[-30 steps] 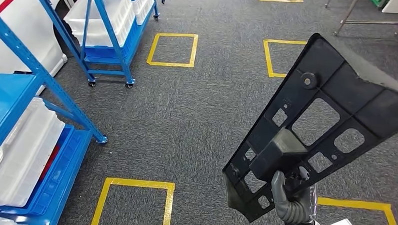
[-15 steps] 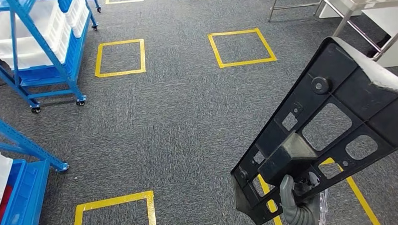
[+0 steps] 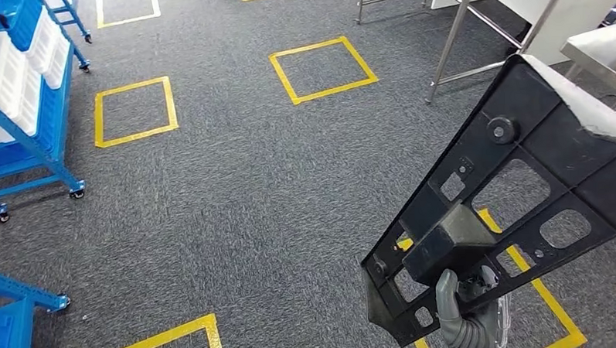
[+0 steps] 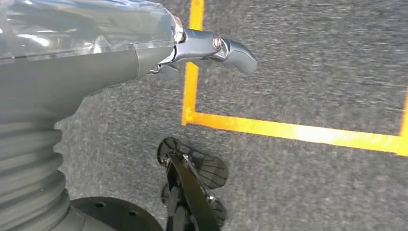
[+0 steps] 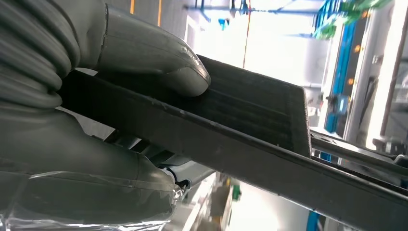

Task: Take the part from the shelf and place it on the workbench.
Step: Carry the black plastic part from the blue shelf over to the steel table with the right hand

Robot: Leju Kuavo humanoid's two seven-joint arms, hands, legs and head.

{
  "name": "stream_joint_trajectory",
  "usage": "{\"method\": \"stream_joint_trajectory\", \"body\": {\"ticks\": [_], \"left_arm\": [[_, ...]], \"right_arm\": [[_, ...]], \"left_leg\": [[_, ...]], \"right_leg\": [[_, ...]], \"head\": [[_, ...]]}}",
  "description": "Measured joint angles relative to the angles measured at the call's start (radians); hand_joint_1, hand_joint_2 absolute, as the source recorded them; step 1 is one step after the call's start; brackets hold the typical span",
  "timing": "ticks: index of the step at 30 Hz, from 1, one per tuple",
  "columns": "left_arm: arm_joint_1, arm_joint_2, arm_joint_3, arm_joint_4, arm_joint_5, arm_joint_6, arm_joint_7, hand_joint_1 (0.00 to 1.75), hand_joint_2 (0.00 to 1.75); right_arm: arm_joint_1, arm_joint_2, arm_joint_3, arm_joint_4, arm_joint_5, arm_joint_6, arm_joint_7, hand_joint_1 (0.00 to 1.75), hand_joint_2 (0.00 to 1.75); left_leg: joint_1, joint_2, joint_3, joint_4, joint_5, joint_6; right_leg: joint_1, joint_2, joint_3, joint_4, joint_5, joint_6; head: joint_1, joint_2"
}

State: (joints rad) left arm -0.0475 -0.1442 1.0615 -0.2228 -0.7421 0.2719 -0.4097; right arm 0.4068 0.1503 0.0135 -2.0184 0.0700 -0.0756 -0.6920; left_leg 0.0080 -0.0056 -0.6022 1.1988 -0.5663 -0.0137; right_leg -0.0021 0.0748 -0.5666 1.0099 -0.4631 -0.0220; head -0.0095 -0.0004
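Right hand [image 3: 466, 317] gripping black part [image 3: 514, 190] low end, long axis diagonal up-right

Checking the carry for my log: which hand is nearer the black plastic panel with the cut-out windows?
Right. The right hand grips the black plastic panel at its lower end, thumb pressed on its ribbed face. The left hand hangs over the grey carpet, touching nothing.

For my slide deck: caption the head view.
Right hand carries the black part over grey carpet toward a steel workbench.

One black part [image 3: 514, 190] — six yellow floor squares [image 3: 135, 110] — two blue shelf racks [image 3: 23, 91] in head view.
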Motion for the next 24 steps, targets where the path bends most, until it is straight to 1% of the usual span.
{"method": "stream_joint_trajectory", "body": {"ticks": [1,2,3,4,5,6,7,8,9,10,11,12,13,14,15,16,17,18,19,20,21,22,23,24], "left_arm": [[0.000,0.000,0.000,0.000,0.000,-0.001,-0.003,0.00,1.75],[0.000,0.000,0.000,0.000,0.001,-0.002,-0.007,0.00,1.75],[0.000,0.000,0.000,0.000,0.002,-0.003,-0.010,0.00,1.75],[-0.001,0.000,0.000,0.000,0.005,-0.004,-0.012,0.00,1.75],[-0.004,0.000,0.000,0.000,0.007,-0.003,-0.013,0.00,1.75],[-0.006,-0.001,0.000,0.000,0.010,-0.001,-0.013,0.00,1.75],[-0.008,-0.002,0.001,0.000,0.013,0.001,-0.013,0.00,1.75],[-0.008,-0.003,0.001,0.000,0.014,0.002,-0.013,0.00,1.75],[-0.008,-0.004,0.002,0.000,0.015,0.003,-0.012,0.00,1.75],[-0.006,-0.004,0.002,0.000,0.015,0.004,-0.012,0.00,1.75],[-0.005,-0.004,0.002,0.000,0.015,0.004,-0.012,0.00,1.75],[-0.004,-0.004,0.003,0.000,0.016,0.004,-0.012,0.00,1.75],[-0.004,-0.004,0.004,0.000,0.017,0.006,-0.012,0.00,1.75],[-0.005,-0.005,0.005,0.000,0.020,0.010,-0.012,0.00,1.75],[-0.006,-0.006,0.007,0.000,0.023,0.015,-0.012,0.00,1.75],[-0.006,-0.007,0.008,0.000,0.026,0.021,-0.012,0.00,1.75],[-0.007,-0.009,0.009,0.000,0.029,0.026,-0.012,0.00,1.75],[-0.007,-0.011,0.011,0.000,0.031,0.032,-0.011,0.00,1.75],[-0.009,-0.013,0.014,0.000,0.033,0.036,-0.010,0.00,1.75],[-0.011,-0.015,0.017,0.000,0.034,0.040,-0.010,0.00,1.75],[-0.015,-0.017,0.020,0.000,0.036,0.044,-0.009,0.00,1.75],[-0.018,-0.019,0.022,0.000,0.037,0.047,-0.009,0.00,1.75],[-0.019,-0.020,0.024,0.000,0.038,0.051,-0.008,0.00,1.75],[-0.019,-0.021,0.025,0.000,0.039,0.053,-0.008,0.00,1.75]], "right_arm": [[0.000,0.000,0.002,0.000,0.002,-0.003,0.000,1.75,1.75],[-0.001,0.000,0.004,0.000,0.004,-0.006,0.000,1.75,1.75],[-0.001,0.000,0.007,0.000,0.006,-0.009,0.000,1.75,1.75],[-0.001,0.000,0.009,0.000,0.008,-0.012,0.000,1.75,1.75],[0.001,0.000,0.012,-0.001,0.009,-0.014,0.000,1.75,1.75],[0.003,0.000,0.014,-0.001,0.009,-0.015,0.000,1.75,1.75],[0.005,0.000,0.015,-0.001,0.009,-0.015,0.000,1.75,1.75],[0.005,0.000,0.016,-0.001,0.009,-0.015,0.000,1.75,1.75],[0.004,0.000,0.016,-0.001,0.008,-0.015,0.000,1.75,1.75],[0.003,0.000,0.017,-0.001,0.008,-0.015,0.000,1.75,1.75],[0.003,0.000,0.017,-0.001,0.008,-0.015,0.000,1.75,1.75],[0.003,0.000,0.018,0.000,0.007,-0.015,0.000,1.75,1.75],[0.004,-0.001,0.018,0.001,0.006,-0.016,0.000,1.75,1.75],[0.004,-0.002,0.018,0.001,0.003,-0.017,0.000,1.75,1.75],[0.003,-0.003,0.020,0.002,0.000,-0.019,0.000,1.75,1.75],[0.001,-0.005,0.023,0.002,-0.003,-0.019,0.000,1.75,1.75],[-0.003,-0.008,0.027,0.004,-0.007,-0.019,0.000,1.75,1.75],[-0.008,-0.012,0.033,0.006,-0.012,-0.020,0.000,1.75,1.75],[-0.014,-0.017,0.039,0.010,-0.018,-0.021,0.000,1.75,1.75],[-0.019,-0.023,0.044,0.014,-0.023,-0.023,0.000,1.75,1.75],[-0.022,-0.028,0.048,0.019,-0.027,-0.025,0.000,1.75,1.75],[-0.025,-0.033,0.053,0.023,-0.031,-0.027,0.000,1.75,1.75],[-0.029,-0.036,0.058,0.028,-0.033,-0.029,0.000,1.75,1.75],[-0.035,-0.039,0.064,0.033,-0.035,-0.031,0.000,1.75,1.75]], "left_leg": [[0.002,-0.024,0.028,-0.068,0.034,0.001],[0.005,-0.047,0.050,-0.125,0.056,0.003],[0.006,-0.065,0.063,-0.160,0.065,0.006],[0.005,-0.074,0.068,-0.173,0.063,0.009],[0.004,-0.066,0.069,-0.177,0.064,0.014],[0.003,-0.054,0.071,-0.181,0.068,0.021],[0.004,-0.042,0.073,-0.186,0.072,0.029],[0.005,-0.028,0.075,-0.192,0.076,0.035],[0.005,-0.013,0.076,-0.197,0.079,0.041],[0.003,0.001,0.076,-0.198,0.079,0.044],[0.002,0.016,0.075,-0.199,0.078,0.045],[0.001,0.031,0.075,-0.199,0.077,0.045],[0.001,0.046,0.075,-0.198,0.075,0.045],[0.001,0.059,0.077,-0.198,0.073,0.044],[0.001,0.072,0.080,-0.198,0.071,0.042],[0.000,0.084,0.085,-0.198,0.068,0.038],[-0.002,0.094,0.088,-0.198,0.064,0.034],[-0.003,0.104,0.092,-0.197,0.061,0.029],[-0.005,0.114,0.094,-0.197,0.058,0.024],[-0.005,0.124,0.097,-0.198,0.057,0.019],[-0.006,0.134,0.100,-0.200,0.054,0.015],[-0.005,0.126,0.103,-0.196,0.048,0.010],[-0.004,0.104,0.098,-0.177,0.033,0.006],[-0.002,0.075,0.081,-0.136,0.009,0.003]], "right_leg": [[0.000,0.014,-0.001,0.005,-0.002,0.003],[0.000,0.028,-0.005,0.011,-0.004,0.008],[-0.001,0.040,-0.010,0.016,-0.004,0.013],[-0.002,0.052,-0.015,0.018,-0.003,0.019],[-0.004,0.063,-0.020,0.018,0.000,0.026],[-0.006,0.065,-0.023,0.018,0.001,0.032],[-0.005,0.048,-0.028,0.026,-0.005,0.037],[-0.004,0.019,-0.040,0.050,-0.021,0.042],[-0.003,-0.016,-0.062,0.094,-0.047,0.045],[-0.003,-0.047,-0.092,0.156,-0.080,0.048],[-0.006,-0.060,-0.126,0.223,-0.109,0.052],[-0.008,-0.066,-0.150,0.274,-0.126,0.055],[-0.010,-0.069,-0.159,0.292,-0.123,0.057],[-0.011,-0.073,-0.146,0.270,-0.102,0.057],[-0.011,-0.084,-0.114,0.212,-0.069,0.055],[-0.008,-0.108,-0.073,0.135,-0.038,0.052],[-0.002,-0.130,-0.039,0.071,-0.017,0.046],[0.003,-0.146,-0.017,0.028,-0.006,0.039],[0.009,-0.153,-0.008,0.009,-0.006,0.033],[0.012,-0.142,-0.010,0.008,-0.005,0.028],[0.010,-0.129,-0.009,0.005,-0.003,0.023],[0.007,-0.117,-0.006,-0.001,-0.001,0.018],[0.004,-0.106,-0.002,-0.007,0.002,0.011],[0.000,-0.094,0.002,-0.012,0.005,0.005]], "head": [[0.000,0.000],[0.000,0.000],[0.000,0.000],[0.000,0.000],[0.000,0.000],[0.000,0.000],[0.000,0.000],[0.001,0.000],[0.001,0.000],[0.001,0.000],[0.001,0.000],[0.001,0.000],[0.001,0.000],[0.001,0.000],[0.001,0.000],[0.001,0.000],[0.001,0.000],[0.001,0.000],[0.001,0.000],[0.001,0.000],[0.001,0.000],[0.001,0.000],[0.000,0.000],[0.000,0.000]]}}
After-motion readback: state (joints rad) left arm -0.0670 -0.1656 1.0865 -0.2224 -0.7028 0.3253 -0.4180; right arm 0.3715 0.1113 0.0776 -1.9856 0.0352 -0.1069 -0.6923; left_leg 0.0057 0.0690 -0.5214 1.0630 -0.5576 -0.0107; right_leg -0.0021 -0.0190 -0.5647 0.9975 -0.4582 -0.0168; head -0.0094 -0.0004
